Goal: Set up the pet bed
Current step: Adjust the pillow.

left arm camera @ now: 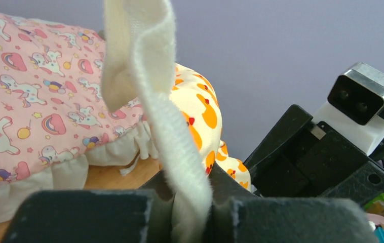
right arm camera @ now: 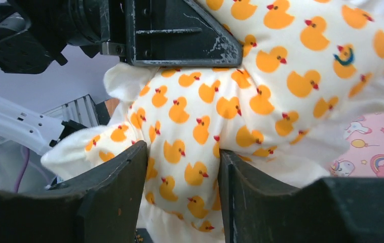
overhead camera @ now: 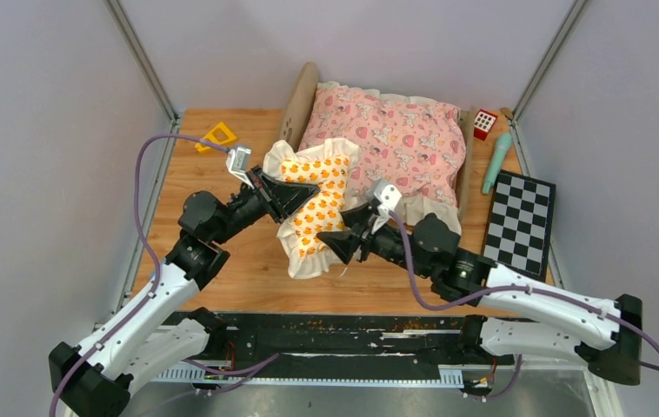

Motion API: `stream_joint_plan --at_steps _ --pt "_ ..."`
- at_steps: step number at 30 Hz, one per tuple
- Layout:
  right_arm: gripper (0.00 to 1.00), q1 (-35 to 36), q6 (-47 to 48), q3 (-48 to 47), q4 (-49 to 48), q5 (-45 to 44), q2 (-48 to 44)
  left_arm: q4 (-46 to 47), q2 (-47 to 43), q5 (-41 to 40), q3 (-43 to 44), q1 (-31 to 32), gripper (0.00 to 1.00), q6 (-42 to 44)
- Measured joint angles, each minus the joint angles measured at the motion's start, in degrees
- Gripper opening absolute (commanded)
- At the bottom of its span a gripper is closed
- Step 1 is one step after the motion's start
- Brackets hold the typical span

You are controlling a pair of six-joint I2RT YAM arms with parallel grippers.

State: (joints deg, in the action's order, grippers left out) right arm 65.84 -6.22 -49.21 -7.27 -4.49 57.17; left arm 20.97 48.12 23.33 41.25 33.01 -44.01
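- Desk [overhead camera: 248, 261]: bare, warm-toned wood with a visible grain. A flat yellow square piece [overhead camera: 218, 136] with a hole in it lies by the far left corner.
- Left pincer [overhead camera: 307, 192]: closed on the cream frill of the duck-print pillow [overhead camera: 324, 208]. In the left wrist view the fuzzy, folded frill runs down between its grey padded fingers [left arm camera: 88, 217] and is pinched there.
- Duck-print pillow: soft, plump and cream, covered in orange ducks, with a ruffled border. It is held between the two pincers, and its far end overlaps the near left part of the quilt [overhead camera: 396, 139].
- Right pincer [overhead camera: 338, 247]: partly closed around the pillow's near end. The stuffed fabric fills the gap and presses against both dark fingers [right arm camera: 109, 197], bulging out above them.
- Pet bed [overhead camera: 300, 91]: lies along the desk's far edge, from its middle toward the right, beyond both pincers and clear of their fingers. It has a light wooden frame with rounded end boards, and the puffy pink unicorn-print quilt with a pale ruffle covers its top.
- Near the far right corner lies a small red block [overhead camera: 484, 123] with white squares.
- Just nearer than the block is a slim teal stick [overhead camera: 496, 162].
- A flat black-and-white checkerboard [overhead camera: 520, 223] lies along the right edge.
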Motion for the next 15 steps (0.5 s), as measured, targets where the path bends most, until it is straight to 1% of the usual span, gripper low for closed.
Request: stream_joint_plan --at_steps 3,7,13,15 --pt "0.56 0.2 0.7 2.2 2.0 -1.1 -6.6 -2.3 0.0 0.1 1.9 0.0 0.00 2.0" --pt "0.57 0.2 1.0 4.1 6.9 -5.7 -16.8 -6.6 0.0 2.0 6.1 0.0 0.00 5.9" --pt "0.57 0.1 1.4 9.1 13.4 -14.3 -33.2 -7.5 0.6 12.8 9.3 0.0 0.00 10.1" --pt "0.59 0.2 1.5 10.1 14.3 -15.5 -35.3 -7.5 1.2 17.3 9.4 0.0 0.00 11.0"
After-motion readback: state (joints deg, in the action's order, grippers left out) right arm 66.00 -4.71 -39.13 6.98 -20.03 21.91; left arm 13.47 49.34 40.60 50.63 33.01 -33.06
